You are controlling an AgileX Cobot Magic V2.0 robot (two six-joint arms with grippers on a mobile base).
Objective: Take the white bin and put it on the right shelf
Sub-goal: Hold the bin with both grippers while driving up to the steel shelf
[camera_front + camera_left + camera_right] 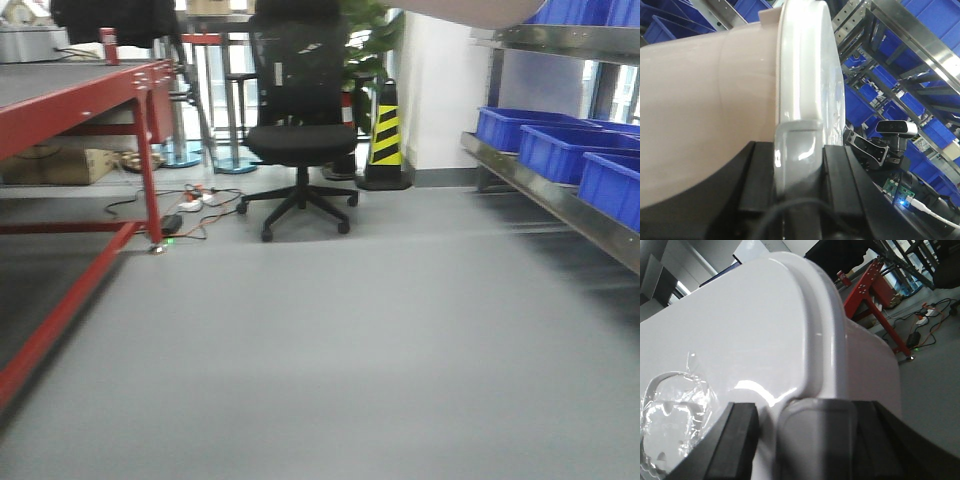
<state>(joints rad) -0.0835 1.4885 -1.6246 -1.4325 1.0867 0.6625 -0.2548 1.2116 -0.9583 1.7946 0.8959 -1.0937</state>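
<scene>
Grip sits at both ends: left claw (797,172) and right claw (807,437) each pinch a grey latch (797,142) of the white bin (705,110), held aloft with the right shelf (560,203) to its right. Stiff, glossy, bulky, likely light; uneven squeeze risks slipping.

The white bin (700,110), a pale pinkish tub with rounded corners, is riding high off the floor, lidded, its glossy white lid (740,335) showing 1 grey clip (797,150) at each end. The right shelf (548,192), shiny stainless steel, is running along the room's right side.
</scene>
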